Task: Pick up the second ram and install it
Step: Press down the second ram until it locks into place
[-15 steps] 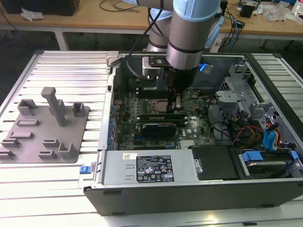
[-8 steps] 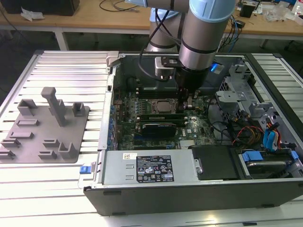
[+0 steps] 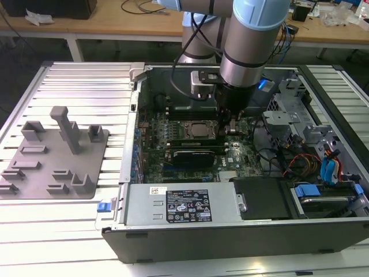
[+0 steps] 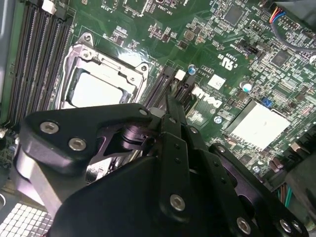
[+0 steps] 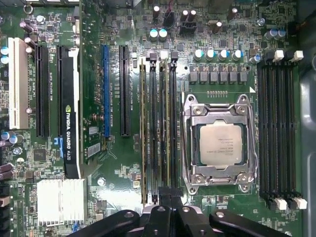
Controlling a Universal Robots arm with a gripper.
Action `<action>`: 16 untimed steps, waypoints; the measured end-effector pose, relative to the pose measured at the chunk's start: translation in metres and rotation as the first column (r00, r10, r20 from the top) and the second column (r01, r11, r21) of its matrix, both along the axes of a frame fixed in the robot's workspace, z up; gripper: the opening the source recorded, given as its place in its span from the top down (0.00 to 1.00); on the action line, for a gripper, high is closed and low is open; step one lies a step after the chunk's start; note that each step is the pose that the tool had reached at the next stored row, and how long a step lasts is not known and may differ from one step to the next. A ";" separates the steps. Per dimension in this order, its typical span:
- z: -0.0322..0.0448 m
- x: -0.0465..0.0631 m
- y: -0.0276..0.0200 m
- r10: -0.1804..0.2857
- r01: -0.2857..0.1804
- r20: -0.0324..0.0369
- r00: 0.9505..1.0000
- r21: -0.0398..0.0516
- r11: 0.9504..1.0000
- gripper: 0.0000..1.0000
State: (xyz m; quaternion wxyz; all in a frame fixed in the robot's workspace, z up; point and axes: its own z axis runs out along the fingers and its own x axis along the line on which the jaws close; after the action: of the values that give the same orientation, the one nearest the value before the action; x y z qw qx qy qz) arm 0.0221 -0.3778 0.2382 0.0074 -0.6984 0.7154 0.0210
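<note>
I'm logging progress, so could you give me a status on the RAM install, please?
Hand shut, down inside the case by the processor. Second ram standing in its slot, hand tips at its end. Another stick alongside.

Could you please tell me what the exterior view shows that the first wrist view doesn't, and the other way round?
The exterior view adds the surroundings: the grey tray with upright blocks on the exterior view's left, the computer case, and the arm reaching into it. The first wrist view adds board detail: thin green memory sticks standing in their slots, and a white heatsink. Both show the motherboard, its silver processor and the gripper at the memory slots.
</note>
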 end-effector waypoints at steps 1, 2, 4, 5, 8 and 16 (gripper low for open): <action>-0.0010 0.000 0.0003 -0.002 0.002 0.000 1.000 0.000 1.000 0.92; -0.0015 0.000 0.0004 -0.003 0.003 0.000 1.000 0.000 1.000 0.92; -0.0023 0.001 0.0011 -0.004 0.004 0.000 1.000 0.000 1.000 0.92; -0.0026 0.001 0.0013 -0.004 0.004 0.000 1.000 0.000 1.000 0.92; -0.0058 0.001 0.0017 -0.004 0.004 0.000 1.000 0.000 1.000 0.92; -0.0099 0.001 0.0018 -0.004 0.004 0.000 1.000 -0.001 1.000 0.92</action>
State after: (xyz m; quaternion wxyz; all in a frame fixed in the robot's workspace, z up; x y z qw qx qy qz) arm 0.0234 -0.3760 0.2283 0.0072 -0.6969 0.7169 0.0209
